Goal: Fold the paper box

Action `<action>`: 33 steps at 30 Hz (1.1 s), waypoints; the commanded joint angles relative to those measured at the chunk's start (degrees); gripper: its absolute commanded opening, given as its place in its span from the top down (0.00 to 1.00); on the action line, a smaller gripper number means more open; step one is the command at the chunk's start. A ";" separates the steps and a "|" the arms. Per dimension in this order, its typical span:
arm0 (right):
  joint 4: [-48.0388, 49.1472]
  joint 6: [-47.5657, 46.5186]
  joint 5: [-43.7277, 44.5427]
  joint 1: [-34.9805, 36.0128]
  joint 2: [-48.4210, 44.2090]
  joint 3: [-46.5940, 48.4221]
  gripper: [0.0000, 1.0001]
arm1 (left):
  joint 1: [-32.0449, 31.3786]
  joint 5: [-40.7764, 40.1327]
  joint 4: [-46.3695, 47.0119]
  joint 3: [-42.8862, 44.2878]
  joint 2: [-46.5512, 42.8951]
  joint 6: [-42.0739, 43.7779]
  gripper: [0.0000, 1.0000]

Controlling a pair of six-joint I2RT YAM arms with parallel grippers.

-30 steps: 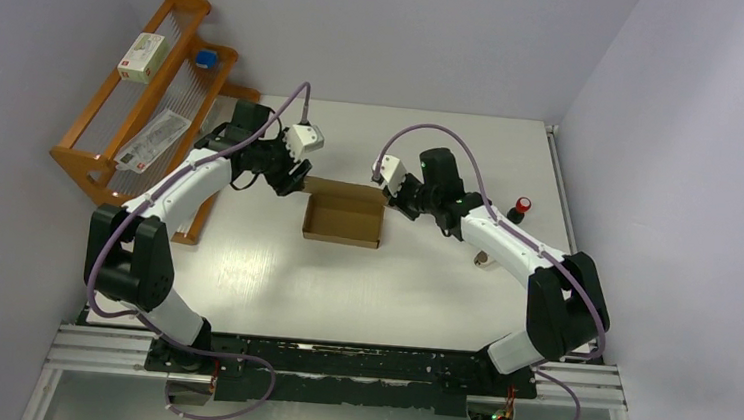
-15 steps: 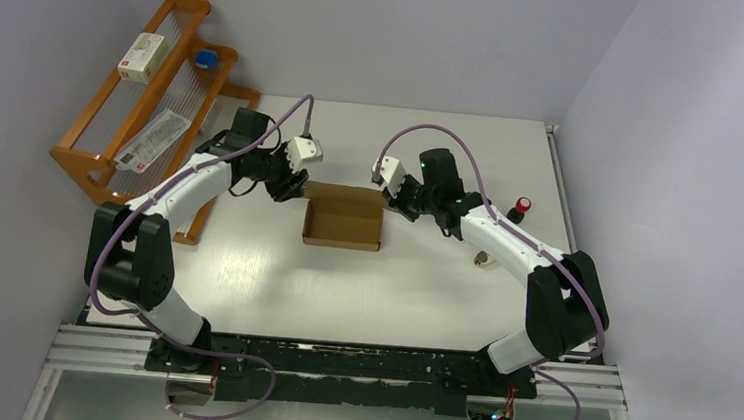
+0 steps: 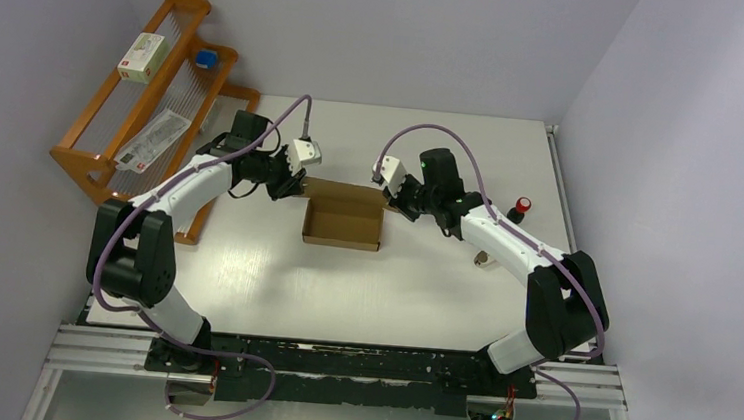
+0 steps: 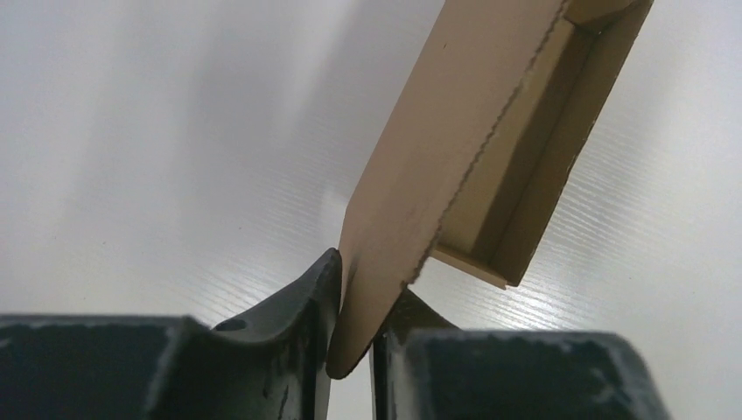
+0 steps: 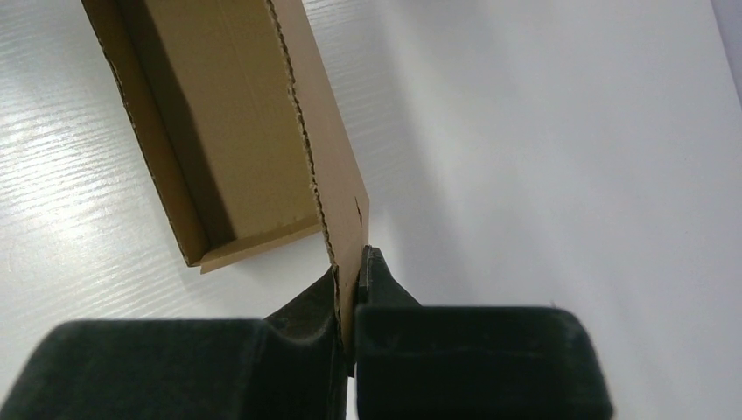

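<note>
Paper box lies open-topped in the middle of the counter, beyond a bare stretch in front of the arm bases. We see a shallow brown tray with its floor down and low walls standing along the near edge and both ends. At its far edge a broader panel rises, and the right arm has hold of it at one far corner while the left closes on the other. The left pincer has a finger at each face of the panel's corner. From its wrist view we judge it still closing on the cardboard, though the contact on one side is partly hidden; the squeeze is not yet full. The right pincer is pressed together on the panel's other end, with the cardboard pinched edge-on between its fingers. We reckon the tray stage is done and the lid stage is at hand: the held panel has yet to swing forward over the tray and be tucked in. Farther off at the left, a wooden rack carries a small white box, and a red button sits at the right.
</note>
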 commanded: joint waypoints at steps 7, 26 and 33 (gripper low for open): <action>1.82 5.63 1.13 -0.44 -1.23 2.09 1.00 | 0.30 2.97 5.32 -0.82 -0.86 -5.69 0.88; 0.61 35.81 31.30 8.12 3.62 6.01 1.00 | -8.08 -23.73 16.87 -5.99 -7.87 -42.16 0.94; -4.83 50.19 41.81 11.58 7.40 9.95 1.00 | -10.71 -31.72 24.21 -10.41 -9.55 -57.69 0.93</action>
